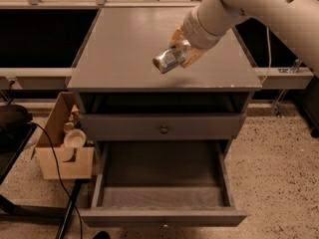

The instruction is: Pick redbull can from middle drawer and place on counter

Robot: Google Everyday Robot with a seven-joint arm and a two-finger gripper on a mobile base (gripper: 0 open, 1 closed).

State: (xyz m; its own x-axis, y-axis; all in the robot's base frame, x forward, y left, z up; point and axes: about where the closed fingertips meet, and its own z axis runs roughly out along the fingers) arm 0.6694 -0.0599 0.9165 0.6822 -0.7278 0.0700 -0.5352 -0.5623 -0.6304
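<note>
While the middle drawer [162, 197] stands open, the redbull can [168, 60] is clamped by the gripper [181, 53] jaws above the bench [124, 44].

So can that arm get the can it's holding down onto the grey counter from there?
Probably yes. The gripper, shut on the redbull can, hangs above the counter, and nothing stands on the surface beneath it, so the way down looks free.
</note>
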